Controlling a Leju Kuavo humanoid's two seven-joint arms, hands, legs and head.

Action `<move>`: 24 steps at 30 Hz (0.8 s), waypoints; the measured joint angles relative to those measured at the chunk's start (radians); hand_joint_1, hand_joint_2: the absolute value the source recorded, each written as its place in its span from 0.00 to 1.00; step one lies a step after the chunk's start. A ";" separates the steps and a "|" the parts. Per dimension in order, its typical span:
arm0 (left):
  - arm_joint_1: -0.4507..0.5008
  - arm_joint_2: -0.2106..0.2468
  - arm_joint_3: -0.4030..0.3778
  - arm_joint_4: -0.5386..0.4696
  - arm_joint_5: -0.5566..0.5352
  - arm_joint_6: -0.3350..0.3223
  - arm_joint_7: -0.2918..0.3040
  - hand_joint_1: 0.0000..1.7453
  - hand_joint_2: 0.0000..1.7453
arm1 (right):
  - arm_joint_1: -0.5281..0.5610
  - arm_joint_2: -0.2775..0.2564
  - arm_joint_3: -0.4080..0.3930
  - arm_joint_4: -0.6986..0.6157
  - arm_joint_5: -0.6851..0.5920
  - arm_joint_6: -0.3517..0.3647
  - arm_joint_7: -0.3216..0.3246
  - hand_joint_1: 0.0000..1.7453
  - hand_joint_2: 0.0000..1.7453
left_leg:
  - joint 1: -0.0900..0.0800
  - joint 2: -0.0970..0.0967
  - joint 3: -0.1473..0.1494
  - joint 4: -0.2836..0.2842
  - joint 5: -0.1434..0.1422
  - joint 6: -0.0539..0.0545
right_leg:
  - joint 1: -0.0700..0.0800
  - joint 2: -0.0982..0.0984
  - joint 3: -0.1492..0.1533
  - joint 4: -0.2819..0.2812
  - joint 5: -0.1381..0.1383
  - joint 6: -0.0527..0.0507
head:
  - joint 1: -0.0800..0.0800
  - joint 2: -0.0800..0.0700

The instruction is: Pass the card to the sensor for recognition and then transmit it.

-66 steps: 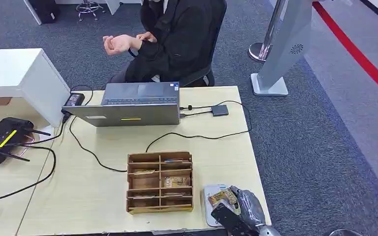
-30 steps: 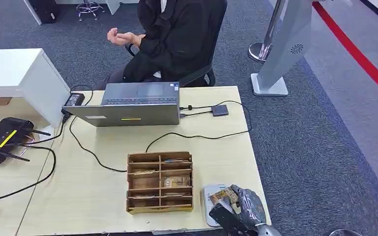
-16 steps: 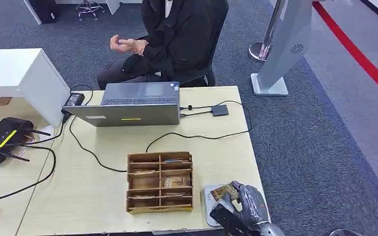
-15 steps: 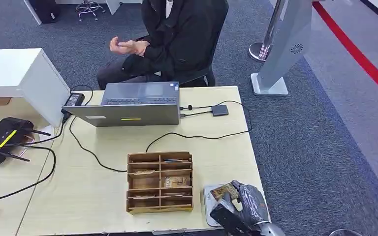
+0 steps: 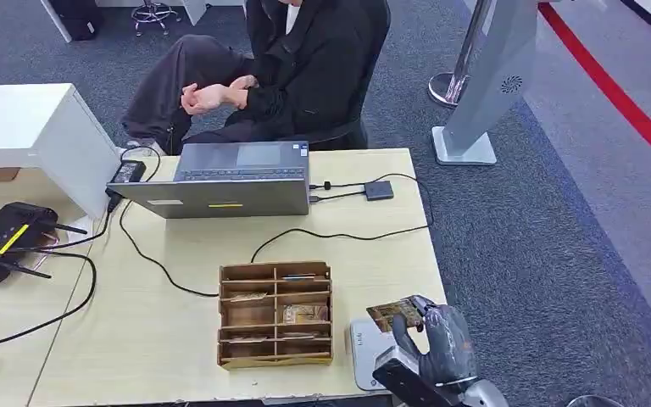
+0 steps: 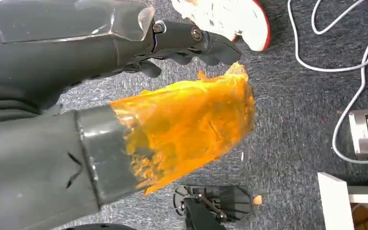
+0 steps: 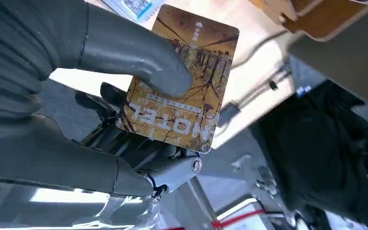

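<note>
A brown card printed HOTEL is pinched between the thumb and fingers of my right hand. The hand holds it raised above the front right corner of the table, just over the white sensor pad that lies flat there. In the right wrist view the thumb presses on the card's face and the fingers sit behind it. My left hand, its thumb wrapped in orange tape, hangs over the carpet holding nothing, fingers apart from the thumb.
A wooden compartment box with cards stands left of the sensor. Behind it are a laptop, cables and a small adapter. A person sits past the table's far edge. A router lies on the left table.
My right hand has lifted the card up off the sensor pad and a little away from me. The seated person has lowered their arms and raised a leg.
</note>
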 joint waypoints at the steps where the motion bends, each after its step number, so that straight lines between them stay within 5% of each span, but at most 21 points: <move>1: 0.000 0.000 0.002 0.000 0.000 0.000 -0.001 0.00 0.00 | 0.007 0.000 -0.010 -0.022 0.011 -0.013 -0.019 1.00 1.00 | 0.000 0.000 0.000 0.000 0.000 0.000 | 0.000 0.000 0.000 0.000 0.000 0.000 | 0.000 0.000; 9: 0.000 0.000 0.006 0.000 -0.018 -0.008 -0.004 0.00 0.00 | 0.041 0.006 -0.058 -0.134 0.058 -0.124 -0.185 1.00 1.00 | 0.000 0.000 0.000 0.000 0.000 0.000 | 0.000 0.000 0.000 0.000 0.000 0.000 | 0.000 0.000; 24: -0.006 0.000 0.006 0.000 -0.058 -0.027 0.020 0.00 0.00 | 0.010 0.056 -0.101 -0.205 0.146 -0.182 -0.295 1.00 1.00 | 0.000 0.000 0.000 0.000 0.000 0.000 | 0.000 0.000 0.000 0.000 0.000 0.000 | 0.000 0.000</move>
